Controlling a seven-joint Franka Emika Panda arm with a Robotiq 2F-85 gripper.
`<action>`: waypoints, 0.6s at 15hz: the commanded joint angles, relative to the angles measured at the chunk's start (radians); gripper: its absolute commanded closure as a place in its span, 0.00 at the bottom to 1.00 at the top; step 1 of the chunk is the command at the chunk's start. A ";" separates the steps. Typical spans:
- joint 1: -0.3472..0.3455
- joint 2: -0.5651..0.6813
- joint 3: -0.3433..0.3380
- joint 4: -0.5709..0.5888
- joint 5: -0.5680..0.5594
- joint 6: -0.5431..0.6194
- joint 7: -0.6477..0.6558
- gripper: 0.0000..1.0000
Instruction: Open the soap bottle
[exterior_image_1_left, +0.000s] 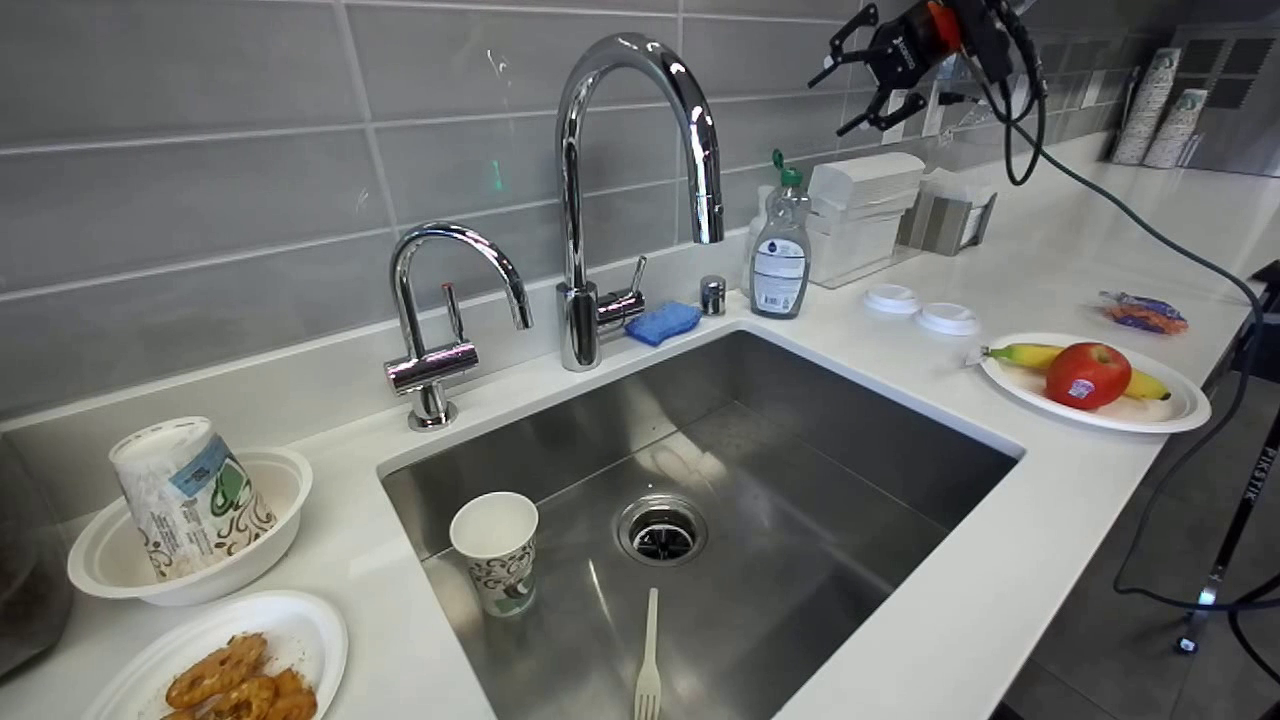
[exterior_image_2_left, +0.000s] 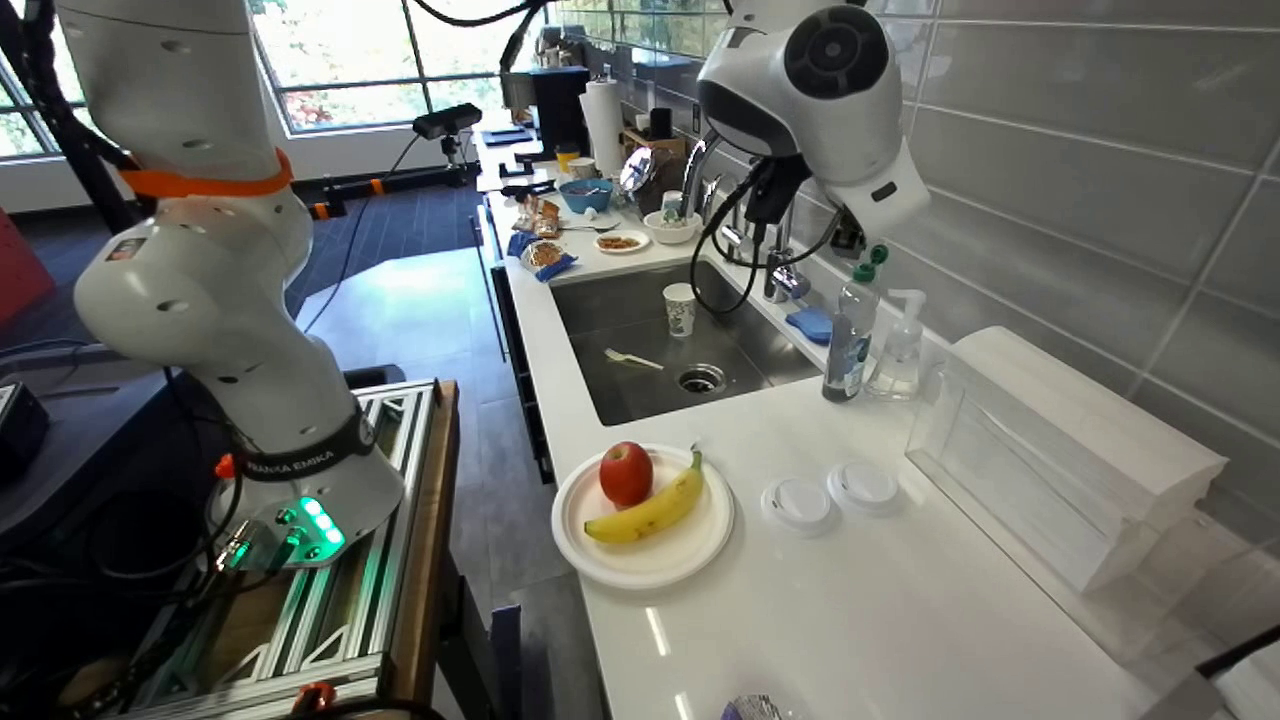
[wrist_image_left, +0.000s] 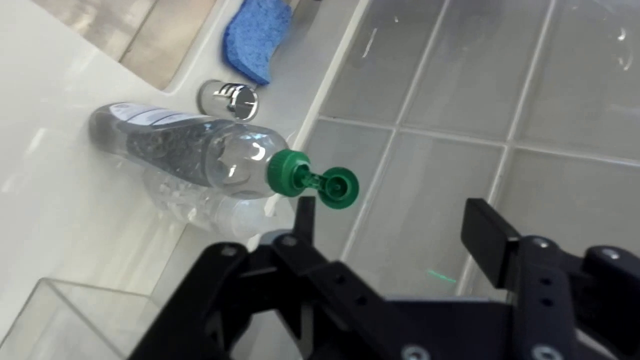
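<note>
Soap bottle (exterior_image_1_left: 780, 250) with white label (exterior_image_1_left: 779, 277); “PIKSTIK” pole (exterior_image_1_left: 1245, 508)

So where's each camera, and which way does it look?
An exterior view sits by the sink, looking down across it to the tiled wall; the open gripper shows top right.
An exterior view sits over the counter, looking along it to the windows; much of the white arm shows.
The wrist view rides on the arm, facing the soap bottle; black fingers show.
Both exterior views share the sink, soap bottle, apple and banana.

The soap bottle (wrist_image_left: 215, 152) is smooth, glossy plastic.
</note>
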 joint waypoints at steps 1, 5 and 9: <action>0.047 -0.120 -0.016 -0.145 -0.266 0.092 0.164 0.00; 0.043 -0.209 0.009 -0.232 -0.600 0.038 0.303 0.00; 0.052 -0.287 0.049 -0.257 -0.922 -0.038 0.450 0.00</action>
